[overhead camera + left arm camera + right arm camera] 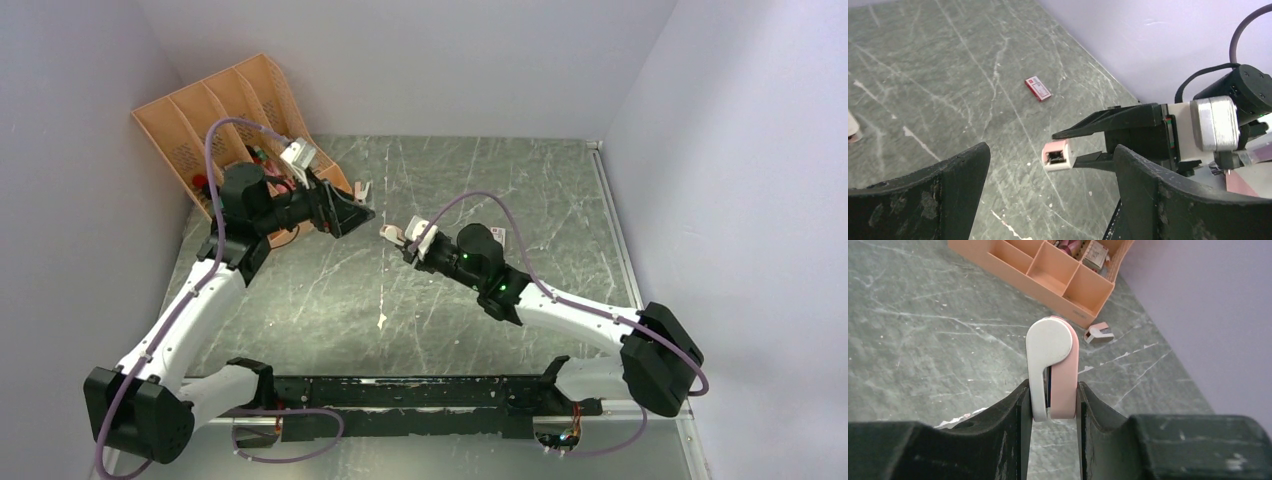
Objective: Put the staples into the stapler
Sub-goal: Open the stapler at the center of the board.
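Presenting step: stapler (1053, 355) pinched in part-closed right gripper (1053, 400), facing gaping, empty left gripper (352, 214). Next, likely: pry it open, then fetch staple box (1038, 89) at its eleven o'clock, left wrist view.

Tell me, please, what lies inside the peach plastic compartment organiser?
Three near compartments of the organiser look bare; far ones hold small pink and white items, partly cut off by the frame.

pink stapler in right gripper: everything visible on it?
Small pink-and-white plastic stapler: white half with rounded end, pink half against it, dark slit between. Closed, pinched across both halves by the right gripper, rounded end sticking out forward; the left wrist view shows a dark opening there. Nothing else touches it; it looks clear of the grey-green marbled tabletop.
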Robot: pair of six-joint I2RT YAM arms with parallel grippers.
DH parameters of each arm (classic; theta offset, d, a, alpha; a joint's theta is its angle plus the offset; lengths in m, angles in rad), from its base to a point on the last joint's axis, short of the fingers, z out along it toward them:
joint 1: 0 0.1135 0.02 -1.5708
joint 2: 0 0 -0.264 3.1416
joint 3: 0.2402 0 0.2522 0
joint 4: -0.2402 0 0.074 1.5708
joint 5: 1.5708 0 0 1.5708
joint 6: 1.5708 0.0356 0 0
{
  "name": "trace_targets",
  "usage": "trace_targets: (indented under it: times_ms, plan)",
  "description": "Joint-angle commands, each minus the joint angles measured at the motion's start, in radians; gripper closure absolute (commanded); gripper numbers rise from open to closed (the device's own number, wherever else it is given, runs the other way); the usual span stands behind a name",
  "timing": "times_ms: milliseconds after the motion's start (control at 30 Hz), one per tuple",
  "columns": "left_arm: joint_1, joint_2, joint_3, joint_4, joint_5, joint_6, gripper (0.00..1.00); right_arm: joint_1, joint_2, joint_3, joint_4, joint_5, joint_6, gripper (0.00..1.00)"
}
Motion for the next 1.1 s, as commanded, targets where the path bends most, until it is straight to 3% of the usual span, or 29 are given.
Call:
trace_targets:
  times_ms: [0,367,667,900,1067]
  plan:
    - [-0.061,0.023,0.062,-0.068,-0.033,0.074,0.03,0.034,-0.013,0.058,-0.038,0.009,-0.158,0.92]
    - [-0.157,0.106,0.099,-0.132,-0.018,0.107,0.08,0.097,-0.016,0.095,-0.061,0.113,-0.214,0.92]
    - [-0.178,0.135,0.112,-0.165,0.013,0.126,0.26,0.133,-0.028,0.072,-0.012,0.187,-0.313,0.92]
    - [-0.179,0.157,0.132,-0.181,0.035,0.135,0.50,0.136,-0.026,0.070,0.005,0.200,-0.345,0.92]
    - [-0.179,0.170,0.135,-0.183,0.058,0.137,0.60,0.137,-0.023,0.064,0.017,0.211,-0.353,0.92]
